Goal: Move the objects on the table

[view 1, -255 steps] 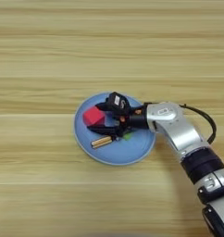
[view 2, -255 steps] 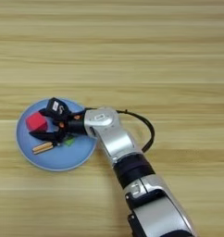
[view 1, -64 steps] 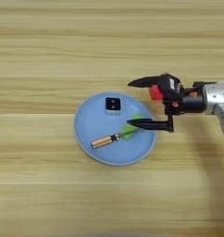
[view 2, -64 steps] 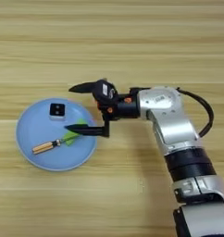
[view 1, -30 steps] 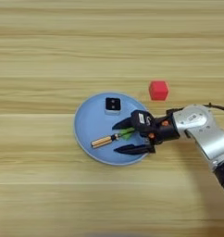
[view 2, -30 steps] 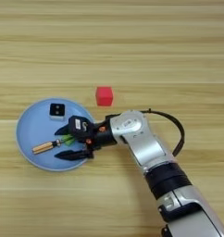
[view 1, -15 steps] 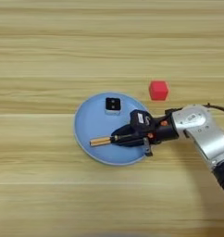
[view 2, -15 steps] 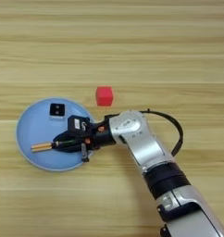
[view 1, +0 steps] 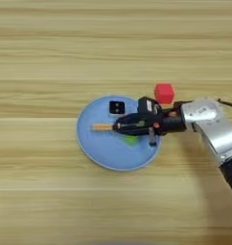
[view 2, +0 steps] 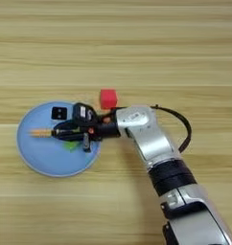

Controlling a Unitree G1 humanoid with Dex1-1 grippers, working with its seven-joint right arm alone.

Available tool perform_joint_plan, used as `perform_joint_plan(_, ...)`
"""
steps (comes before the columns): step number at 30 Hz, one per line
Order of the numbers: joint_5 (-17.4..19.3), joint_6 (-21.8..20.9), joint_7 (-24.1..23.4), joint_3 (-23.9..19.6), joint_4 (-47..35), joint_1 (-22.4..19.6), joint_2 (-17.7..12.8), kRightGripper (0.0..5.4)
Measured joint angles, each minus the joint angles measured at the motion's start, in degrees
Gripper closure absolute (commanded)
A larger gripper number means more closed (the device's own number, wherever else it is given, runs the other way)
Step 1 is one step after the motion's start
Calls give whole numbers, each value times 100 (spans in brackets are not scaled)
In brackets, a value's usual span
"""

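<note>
The right gripper (view 1: 130, 128) is closed on the tool (view 1: 104, 127) over the blue plate (view 1: 96, 154), wooden handle protruding left; the red cube (view 1: 164, 93) sits on the table (view 1: 51, 57) just beside the plate — a thin blade could be twisted loose if lifted quickly

Light falls evenly and fairly bright over the light-brown wooden table (view 1: 51, 43), with no glare spots. A soft, faint shadow lies on the wood below and left of the silver forearm (view 1: 214, 131). The round blue plate (view 1: 96, 153) casts a thin dark rim along its lower edge. Outlines look slightly soft throughout.
</note>
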Motion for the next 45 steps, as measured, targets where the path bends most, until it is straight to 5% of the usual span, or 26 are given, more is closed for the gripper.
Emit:
perform_joint_plan(7,288,448,-633,-563,382,-481,219,467)
perform_joint_plan(21,238,543,-2128,-1284,2237,-1411,319,467)
perform_joint_plan(31,158,188,-2244,-1530,2837,-1637,-44,467)
perform_joint_plan(45,49,-79,-2356,-1588,3303,-1644,-165,467)
